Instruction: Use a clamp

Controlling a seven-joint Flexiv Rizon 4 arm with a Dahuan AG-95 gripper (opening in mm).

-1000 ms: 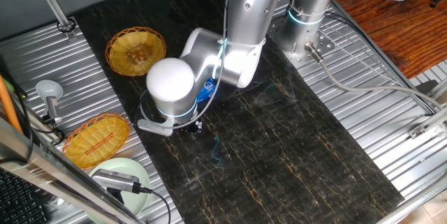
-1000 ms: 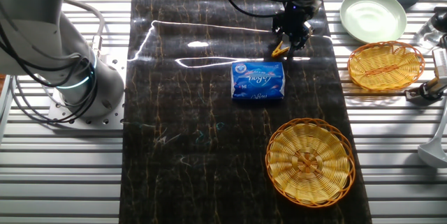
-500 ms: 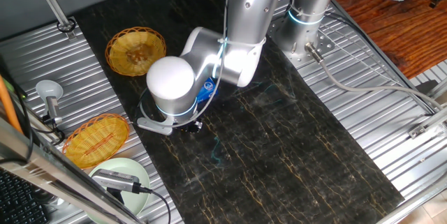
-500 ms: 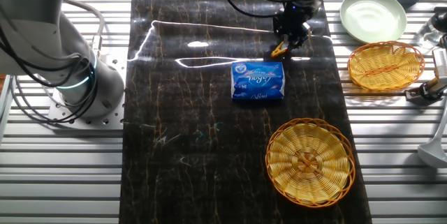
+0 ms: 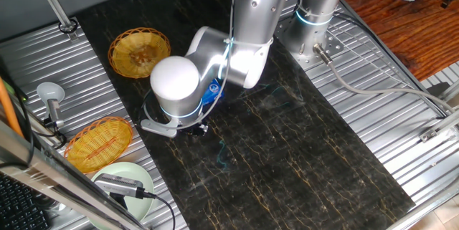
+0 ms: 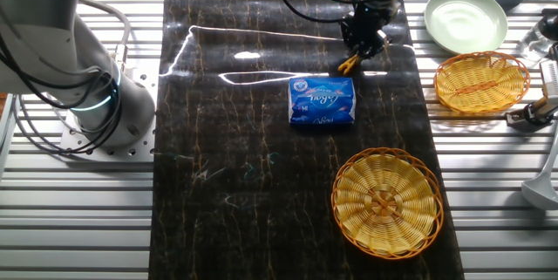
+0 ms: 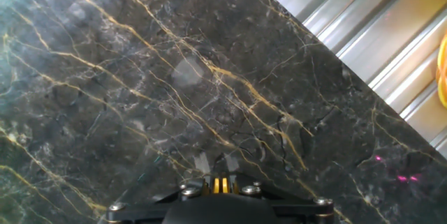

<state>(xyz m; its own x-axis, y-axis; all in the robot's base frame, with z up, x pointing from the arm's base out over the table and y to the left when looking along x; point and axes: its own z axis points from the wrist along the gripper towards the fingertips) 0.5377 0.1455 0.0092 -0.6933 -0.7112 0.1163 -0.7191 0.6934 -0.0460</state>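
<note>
We see the gripper (image 6: 360, 49) hanging over the dark marble tabletop (image 6: 261, 184), its fingers drawn in tight on the clamp (image 6: 349, 62), a tiny yellow-orange clip whose splayed legs stick out just below the fingertips. In the hand view we find the same clip as a thin yellow sliver (image 7: 221, 184) squeezed between the two dark fingers at the bottom edge, with bare marble (image 7: 174, 77) stretching out ahead of the hand. Just beside the clip's legs, a little further from the hand, lies the blue-and-white packet (image 6: 322, 101), flat on the marble; we cannot tell whether the clip touches it. Further beyond the packet stands a round wicker basket (image 6: 387, 200). Off to one side of the hand we see a smaller wicker basket (image 6: 481, 79) and a pale green plate (image 6: 466, 18) on the ribbed metal surface (image 6: 488, 158). In the one fixed view the arm (image 5: 215, 51) hides the hand, and only a blue corner of the packet (image 5: 210, 94) shows.
</note>
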